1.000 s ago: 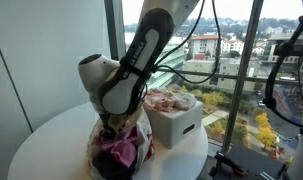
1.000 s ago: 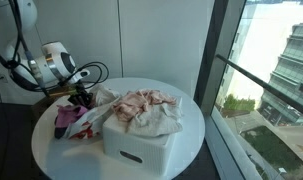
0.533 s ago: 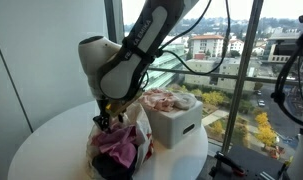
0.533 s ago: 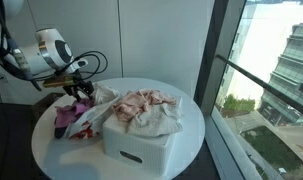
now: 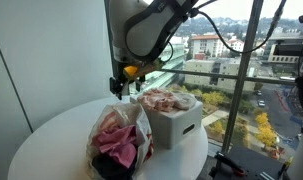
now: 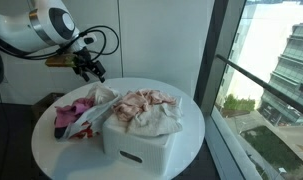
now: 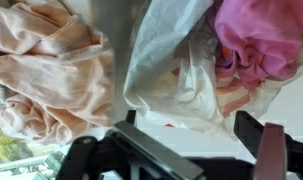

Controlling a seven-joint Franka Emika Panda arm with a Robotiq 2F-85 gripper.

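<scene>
Clothes, pink and rumpled, fill a crinkly clear bag near the table's middle. The square white box just beside it has soft peach cloth (heaped on its flat top). Fingers hang above the bag, spread wide, empty.

Round white tabletop here. On it sits a white rectangular bin, just beside a clear plastic bag of pink clothes.
</scene>
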